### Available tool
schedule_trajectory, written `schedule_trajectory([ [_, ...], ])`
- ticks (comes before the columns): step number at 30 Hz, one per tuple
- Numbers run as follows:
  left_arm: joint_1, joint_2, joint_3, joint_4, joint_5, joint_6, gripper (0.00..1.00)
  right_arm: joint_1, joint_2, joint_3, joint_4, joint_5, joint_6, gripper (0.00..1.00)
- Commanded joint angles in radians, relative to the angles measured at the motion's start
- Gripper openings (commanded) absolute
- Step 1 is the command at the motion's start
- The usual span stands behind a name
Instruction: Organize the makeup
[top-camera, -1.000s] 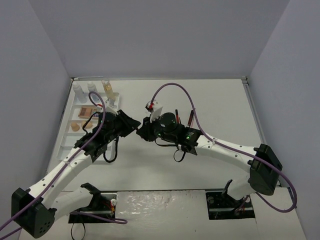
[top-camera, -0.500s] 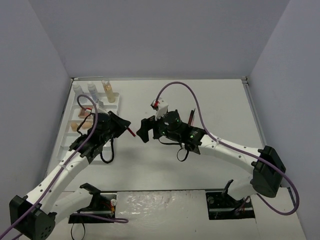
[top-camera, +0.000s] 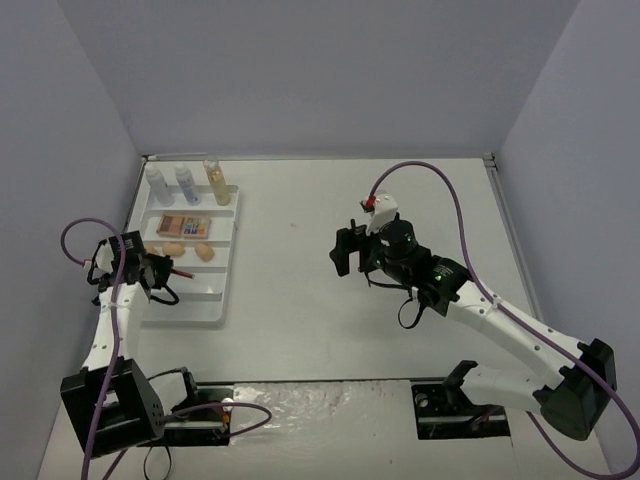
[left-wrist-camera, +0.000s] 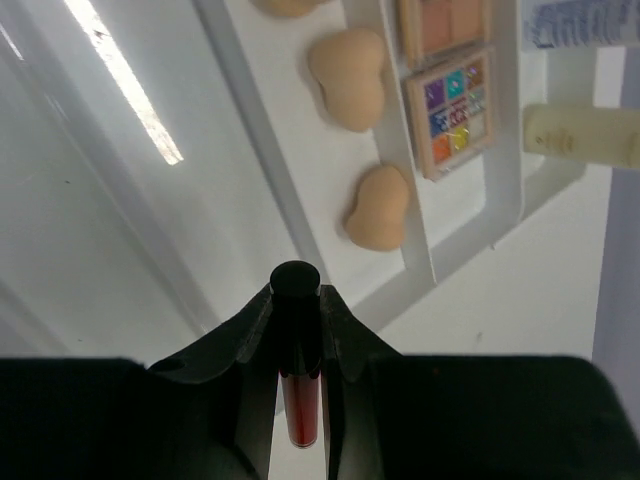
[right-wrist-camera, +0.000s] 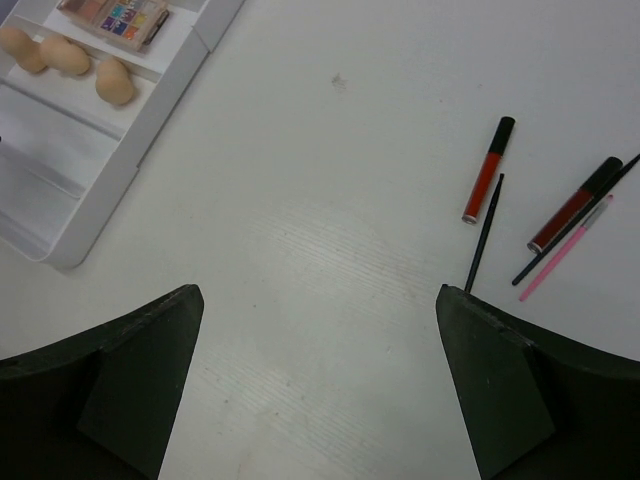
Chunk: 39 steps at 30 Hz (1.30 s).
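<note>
My left gripper (left-wrist-camera: 297, 300) is shut on a red lip gloss tube (left-wrist-camera: 298, 395) with a black cap. It hangs over the near left part of the white tray (top-camera: 222, 290); in the top view the left gripper (top-camera: 166, 272) shows there too. The tray holds three peach sponges (left-wrist-camera: 347, 75), two eyeshadow palettes (left-wrist-camera: 452, 110) and an amber bottle (top-camera: 216, 180) beside two clear bottles (top-camera: 157, 185). My right gripper (right-wrist-camera: 315, 380) is open and empty over bare table at mid-right. Ahead of it lie a red tube (right-wrist-camera: 487, 170), a dark red tube (right-wrist-camera: 575, 205), a black brush (right-wrist-camera: 484, 233) and a pink pencil (right-wrist-camera: 565, 250).
In the top view the right arm (top-camera: 470, 305) crosses the right half of the table and hides the loose items there. The tray's near slots (right-wrist-camera: 40, 190) hold nothing. Grey walls close the table at the back and sides.
The two grippers met at the table's middle earlier. The right one opened and drew back to the right; the left arm swung left to the tray with the red tube.
</note>
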Motion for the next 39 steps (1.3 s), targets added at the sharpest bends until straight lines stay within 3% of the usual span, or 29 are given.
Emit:
schedule_trajectory([
  [1, 0.057, 0.095, 0.063, 0.055, -0.019, 0.031, 0.00, -0.008, -0.056, -0.003, -0.053, 0.103, -0.019, 1.00],
  [11, 0.128, 0.266, 0.096, 0.046, -0.063, 0.004, 0.03, -0.008, -0.069, -0.013, -0.071, 0.132, -0.027, 1.00],
  [15, 0.143, 0.304, 0.092, 0.087, -0.050, -0.019, 0.16, -0.010, -0.055, -0.021, -0.070, 0.135, -0.024, 1.00],
  [23, 0.147, 0.367, 0.109, 0.084, -0.042, -0.047, 0.33, -0.018, -0.025, -0.020, -0.073, 0.139, -0.019, 1.00],
  [31, 0.147, 0.270, 0.142, 0.041, 0.010, -0.069, 0.54, -0.035, 0.017, -0.006, -0.074, 0.152, -0.019, 1.00],
  [36, 0.144, 0.162, 0.188, -0.022, 0.033, 0.031, 0.76, -0.056, 0.099, 0.038, -0.076, 0.151, 0.004, 0.99],
  [39, 0.141, 0.088, 0.208, -0.041, 0.053, 0.180, 0.89, -0.071, 0.187, 0.085, -0.078, 0.161, 0.032, 0.98],
])
